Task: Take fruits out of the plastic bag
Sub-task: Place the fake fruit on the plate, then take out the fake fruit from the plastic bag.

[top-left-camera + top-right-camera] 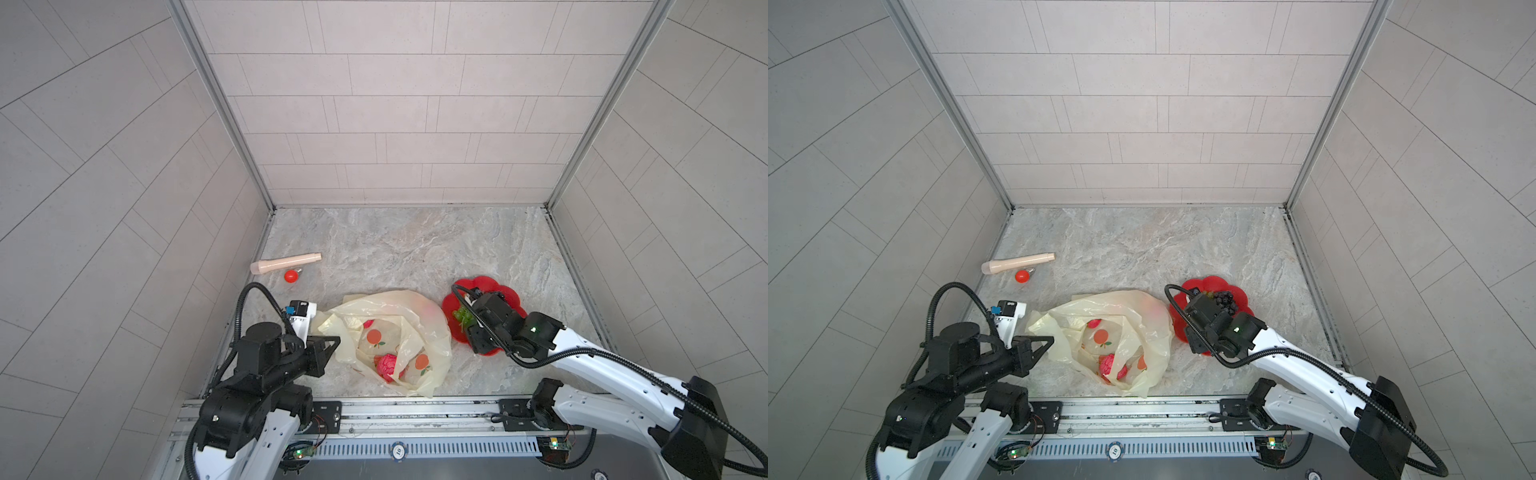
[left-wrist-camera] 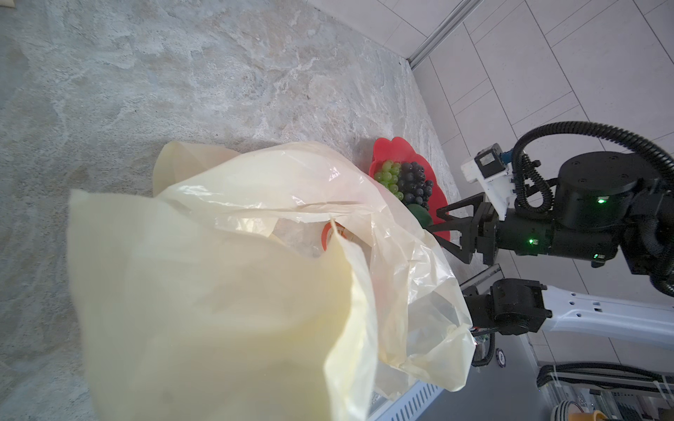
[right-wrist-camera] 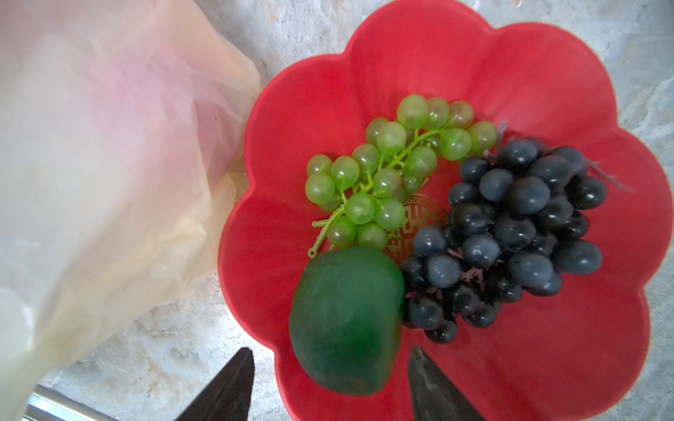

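**Left gripper** (image 1: 334, 343): black, jaws pinched together on the rim of the thin, crinkly pale-yellow plastic bag (image 1: 399, 332). It sits lower left of centre in both top views.

**Bag:** lower centre of the frame, on the grey marbled tabletop (image 1: 415, 249). Its mouth gapes open, and the film is printed with flat orange fruits. One pink wrinkly fruit (image 1: 387, 365) lies inside, near the lower edge of the opening.

**Right gripper** (image 3: 330, 351): black, jaws spread wide and holding nothing, one finger on either side of the dark green oval fruit (image 3: 346, 320).

**Red flower-shaped plate** (image 3: 474, 73): lower right of centre in both top views, just beside the bag. It holds three pieces.
- The green oval fruit lies nearest the fingers.
- A pale green grape bunch (image 3: 383, 175) touches it.
- A dark purple grape bunch (image 3: 510, 233) lies against both.

**Elsewhere:** a small red ball with a metal tip (image 1: 291, 275) and a beige plastic tube (image 1: 286, 264) lie close together left of centre, well apart from the bag.
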You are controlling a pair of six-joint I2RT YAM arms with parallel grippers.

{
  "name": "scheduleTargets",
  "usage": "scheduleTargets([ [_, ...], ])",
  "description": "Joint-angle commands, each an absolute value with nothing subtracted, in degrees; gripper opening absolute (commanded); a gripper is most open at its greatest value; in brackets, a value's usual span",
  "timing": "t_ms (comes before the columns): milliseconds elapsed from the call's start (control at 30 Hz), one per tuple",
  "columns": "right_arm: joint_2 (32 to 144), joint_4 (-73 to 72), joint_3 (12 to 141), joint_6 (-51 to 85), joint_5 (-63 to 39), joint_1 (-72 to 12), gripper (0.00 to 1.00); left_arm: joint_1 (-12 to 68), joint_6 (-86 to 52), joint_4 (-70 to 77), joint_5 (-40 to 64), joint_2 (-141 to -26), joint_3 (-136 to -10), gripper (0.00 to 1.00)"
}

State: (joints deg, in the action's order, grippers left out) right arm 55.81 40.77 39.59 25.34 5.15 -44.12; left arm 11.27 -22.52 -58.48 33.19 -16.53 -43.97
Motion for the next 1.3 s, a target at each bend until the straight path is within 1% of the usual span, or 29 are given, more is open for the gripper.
scheduleTargets([
  [0, 55.3, 41.9, 40.4, 25.6, 7.1, -44.5, 0.66, 11.0, -22.8, -57.6, 33.1, -15.9, -43.5, 0.03],
  [167, 57.5, 38.5, 37.7, 27.2, 7.1, -44.5, 0.49, 11.0, -22.8, -57.6, 33.1, -15.6, -43.5, 0.03],
  [267, 59.5, 37.6, 37.3, 27.2, 6.4, -44.5, 0.46, 11.0, -22.8, -57.6, 33.1, -15.5, -43.5, 0.03],
  [500, 61.0, 39.2, 38.4, 26.7, 6.5, -44.5, 0.45, 11.1, -22.8, -57.6, 33.0, -15.1, -43.5, 0.03],
  [733, 56.7, 43.2, 43.8, 26.6, 6.2, -44.5, 0.46, 11.1, -22.7, -57.6, 33.2, -14.6, -43.7, 0.03],
  [833, 55.0, 44.2, 47.3, 25.9, 5.4, -45.4, 0.47, 11.2, -21.9, -56.6, 35.8, -13.9, -43.6, 0.03],
  [933, 54.9, 43.8, 51.4, 25.6, 5.4, -48.2, 0.49, 11.5, -21.9, -53.9, 41.3, -12.3, -42.3, 0.03],
  [1033, 57.5, 42.7, 57.7, 23.3, 5.3, -54.3, 0.49, 11.5, -22.5, -51.9, 44.6, -9.7, -41.5, 0.03],
  [1167, 64.3, 39.5, 66.9, 18.7, 7.1, -65.3, 0.48, 11.6, -22.1, -51.8, 45.8, -7.6, -41.9, 0.02],
  [1267, 72.0, 38.0, 74.0, 17.2, 7.1, -70.9, 0.48, 11.5, -21.4, -53.3, 46.1, -9.4, -42.4, 0.02],
])
